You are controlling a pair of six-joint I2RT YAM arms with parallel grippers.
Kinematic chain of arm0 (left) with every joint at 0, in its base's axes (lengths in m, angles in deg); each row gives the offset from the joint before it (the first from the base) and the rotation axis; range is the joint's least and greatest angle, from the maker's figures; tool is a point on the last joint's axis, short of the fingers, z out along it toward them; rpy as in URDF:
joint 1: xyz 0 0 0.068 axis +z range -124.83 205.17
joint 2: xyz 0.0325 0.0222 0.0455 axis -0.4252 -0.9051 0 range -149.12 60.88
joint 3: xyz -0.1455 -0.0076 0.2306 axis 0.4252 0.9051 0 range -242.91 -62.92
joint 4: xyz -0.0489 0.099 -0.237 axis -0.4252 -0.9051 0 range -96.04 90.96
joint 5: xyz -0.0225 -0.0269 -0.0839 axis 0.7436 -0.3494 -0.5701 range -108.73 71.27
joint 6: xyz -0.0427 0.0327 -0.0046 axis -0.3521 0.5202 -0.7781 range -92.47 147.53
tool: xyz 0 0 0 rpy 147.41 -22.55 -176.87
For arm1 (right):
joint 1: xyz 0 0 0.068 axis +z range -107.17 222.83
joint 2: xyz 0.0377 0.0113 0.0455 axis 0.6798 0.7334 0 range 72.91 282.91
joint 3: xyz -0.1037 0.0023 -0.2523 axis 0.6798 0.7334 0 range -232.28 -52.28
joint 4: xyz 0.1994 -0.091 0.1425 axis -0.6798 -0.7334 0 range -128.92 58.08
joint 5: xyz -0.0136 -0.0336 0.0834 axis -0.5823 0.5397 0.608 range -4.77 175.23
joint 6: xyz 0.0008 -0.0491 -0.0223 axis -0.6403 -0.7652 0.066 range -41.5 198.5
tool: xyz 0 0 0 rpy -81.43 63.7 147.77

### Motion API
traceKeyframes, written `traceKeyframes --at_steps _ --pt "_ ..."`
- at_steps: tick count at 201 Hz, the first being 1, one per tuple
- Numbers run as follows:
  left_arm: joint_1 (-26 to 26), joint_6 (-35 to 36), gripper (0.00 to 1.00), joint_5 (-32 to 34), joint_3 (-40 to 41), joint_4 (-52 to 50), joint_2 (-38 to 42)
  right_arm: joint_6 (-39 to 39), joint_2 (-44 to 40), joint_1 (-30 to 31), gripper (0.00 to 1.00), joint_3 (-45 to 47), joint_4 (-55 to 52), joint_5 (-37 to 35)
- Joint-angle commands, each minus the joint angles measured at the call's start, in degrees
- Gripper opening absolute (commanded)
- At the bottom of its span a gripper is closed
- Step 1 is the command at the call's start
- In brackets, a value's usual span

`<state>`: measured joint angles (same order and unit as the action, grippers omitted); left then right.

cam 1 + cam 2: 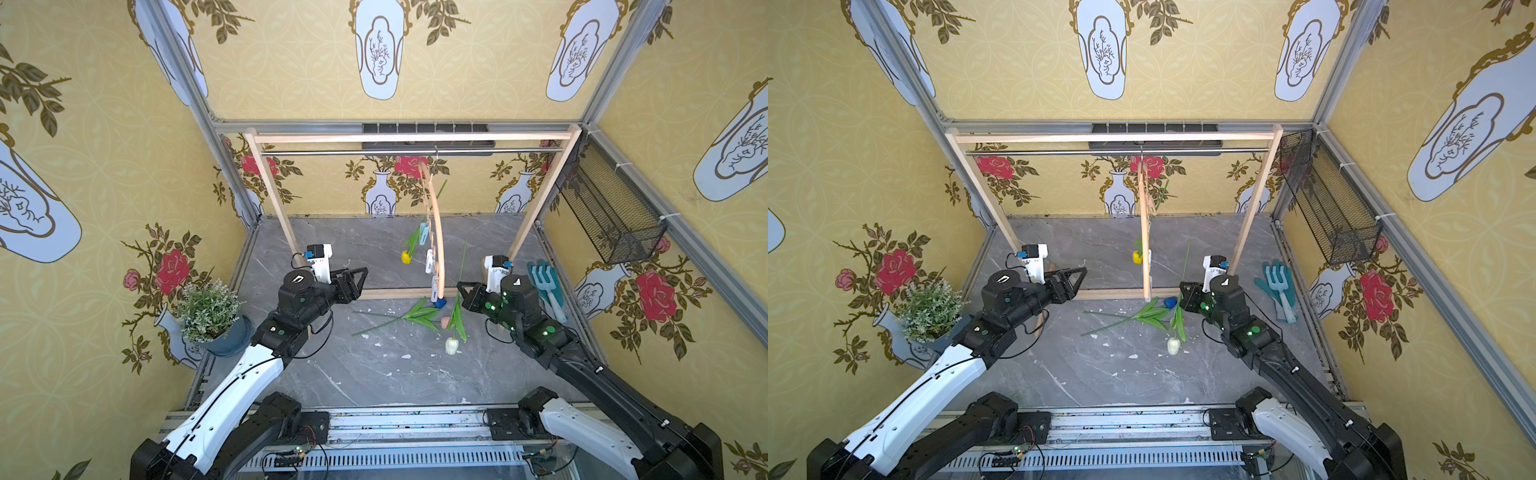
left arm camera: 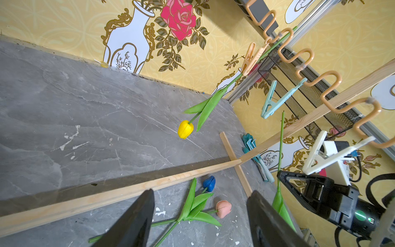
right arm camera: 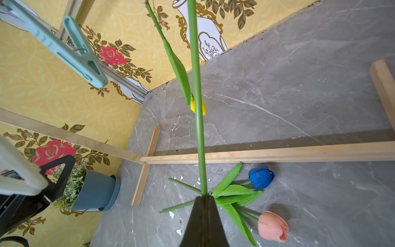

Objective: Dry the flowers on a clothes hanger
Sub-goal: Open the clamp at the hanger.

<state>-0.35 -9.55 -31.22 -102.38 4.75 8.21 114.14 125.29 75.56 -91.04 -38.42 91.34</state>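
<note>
Nearest us, right end effector (image 3: pixel 204 200) clamps the white tulip (image 3: pixel 195 64) mid-stem, head-down beside the hanger (image 1: pixel 438 241); left end effector (image 2: pixel 202 191) gapes, empty. We should squeeze the teal pin (image 2: pixel 269 105) open first.

yellow tulip (image 2: pixel 185 129) | blue tulip (image 2: pixel 209 184) | pink tulip (image 2: pixel 223 208) | white tulip (image 1: pixel 451 345) | floor (image 2: pixel 85 107): veined grey

White-shelled black arms (image 1: pixel 232 399), triangular black jaws, green lights (image 1: pixel 492 307)

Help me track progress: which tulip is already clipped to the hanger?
The yellow tulip, hanging from the peach clothespin; the right gripper holds the white tulip, the blue tulip and pink tulip lie loose.
</note>
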Motion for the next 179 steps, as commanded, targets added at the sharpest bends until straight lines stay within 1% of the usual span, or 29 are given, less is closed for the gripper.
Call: traceKeyframes --at_steps 1,43,88,118,153,179 --pt "0.0 0.8 0.76 -0.6 -1.4 1.6 -1.2 -4.5 2.5 -2.4 0.0 -3.6 0.9 1.9" --pt "0.0 1.8 0.78 -4.6 -3.5 4.9 -4.0 -5.5 6.0 -8.6 0.0 -7.7 0.0 11.8" --pt "0.0 5.9 0.77 -8.5 -10.0 4.6 -9.8 -8.0 8.3 -13.0 0.0 -10.1 0.7 19.5" --pt "0.0 8.6 0.76 -10.7 -14.8 3.0 -13.9 -9.5 10.8 -13.6 0.0 -13.1 0.1 22.7" --pt "0.0 13.0 0.77 -13.5 -21.7 -1.7 -19.1 -11.5 12.5 -13.7 0.0 -16.3 -0.1 25.4" --pt "0.0 14.1 0.77 -16.2 -25.7 -2.2 -22.6 -12.8 14.4 -13.7 0.0 -18.9 -1.0 26.7"
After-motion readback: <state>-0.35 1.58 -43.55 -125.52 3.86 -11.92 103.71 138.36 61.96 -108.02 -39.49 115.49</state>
